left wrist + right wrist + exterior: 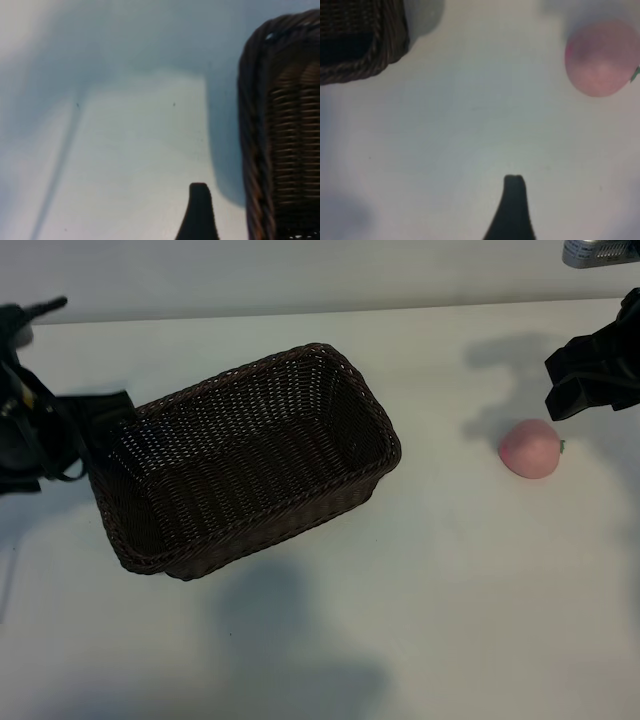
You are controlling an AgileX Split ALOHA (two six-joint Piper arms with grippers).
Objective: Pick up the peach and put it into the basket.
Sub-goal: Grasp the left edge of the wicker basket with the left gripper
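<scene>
Both wide-open jaws hold nothing (peach [532,449] lies outside basket [240,465]).

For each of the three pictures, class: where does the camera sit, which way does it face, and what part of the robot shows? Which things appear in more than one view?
Exterior view: above, looking steeply down at the table, basket and peach; left gripper and right gripper at the edges.
Left wrist view: on the left arm, facing down; basket corner and one fingertip.
Right wrist view: on the right arm, facing down; peach, basket corner, one fingertip.
Shared: the basket in all three; the peach in two.
</scene>
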